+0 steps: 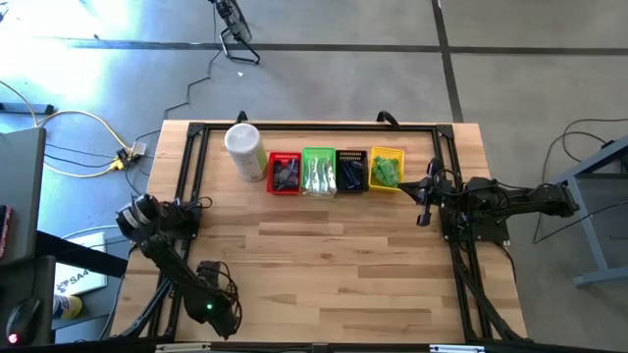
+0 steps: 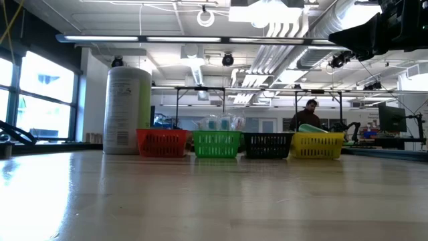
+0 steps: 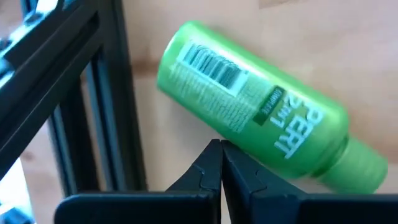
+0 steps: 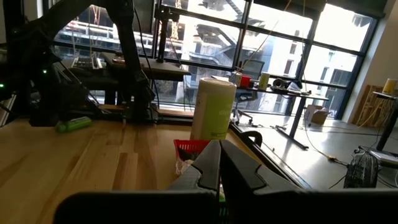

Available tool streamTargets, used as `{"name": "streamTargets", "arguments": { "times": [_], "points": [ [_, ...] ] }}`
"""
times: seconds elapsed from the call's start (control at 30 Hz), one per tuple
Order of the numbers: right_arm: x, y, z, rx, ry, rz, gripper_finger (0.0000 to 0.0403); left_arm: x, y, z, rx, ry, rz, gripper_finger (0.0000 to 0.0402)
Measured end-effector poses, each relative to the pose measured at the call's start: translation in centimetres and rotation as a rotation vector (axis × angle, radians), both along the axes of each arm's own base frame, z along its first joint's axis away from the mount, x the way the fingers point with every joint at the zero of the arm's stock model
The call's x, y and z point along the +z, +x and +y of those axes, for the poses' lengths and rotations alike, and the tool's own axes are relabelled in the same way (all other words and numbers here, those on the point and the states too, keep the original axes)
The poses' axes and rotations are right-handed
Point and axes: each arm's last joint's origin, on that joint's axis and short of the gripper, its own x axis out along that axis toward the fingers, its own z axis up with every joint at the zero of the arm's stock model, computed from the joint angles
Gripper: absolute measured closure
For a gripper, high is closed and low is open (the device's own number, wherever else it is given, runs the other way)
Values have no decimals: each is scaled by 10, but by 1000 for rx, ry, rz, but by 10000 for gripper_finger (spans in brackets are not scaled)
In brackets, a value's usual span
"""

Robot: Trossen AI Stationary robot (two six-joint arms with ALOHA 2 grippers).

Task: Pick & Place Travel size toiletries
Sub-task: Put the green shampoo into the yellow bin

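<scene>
Along the far edge of the tabletop, seen from above, four small baskets stand in a row, side by side and touching or nearly so: a red basket, a green basket, a black basket and a yellow basket. A tall white canister stands upright just beside the red basket, on its outer side. The red basket holds dark pieces, the green basket clear wrapped sticks, the black basket dark blue items, and the yellow basket bright green mini bottles; finer detail of these contents cannot be made out. In the low view the same row appears level across the tabletop, canister first, then red, green, black and yellow.

One further green bottle lies on its side on the bare wood at the left end of the tabletop, well apart from the baskets and close to the black frame rail. The left wrist view shows it directly ahead of the left hand, whose two fingertips are pressed together with no gap and are not gripping the bottle. The right wrist view shows the same bottle far off, beside the left arm's base.

The right hand sits near the yellow basket, at the right end of the row; its fingers likewise meet, holding nothing.
</scene>
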Motion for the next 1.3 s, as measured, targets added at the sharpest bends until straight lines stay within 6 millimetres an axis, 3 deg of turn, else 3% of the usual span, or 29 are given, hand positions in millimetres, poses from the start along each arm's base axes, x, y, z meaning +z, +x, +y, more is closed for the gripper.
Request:
{"name": "streamTargets", "arguments": {
  "times": [0.5, 0.7, 1.3],
  "points": [
    [0, 0, 0, 0, 1, -3, 400, -10, 2, 6, -80, 162, -68, 401],
    [0, 0, 0, 0, 1, -5, 400, -10, 6, 10, -138, 258, -185, 401],
    [1, 0, 0, 0, 2, -16, 400, -8, 7, 13, -202, 332, -244, 401]
  ]
}}
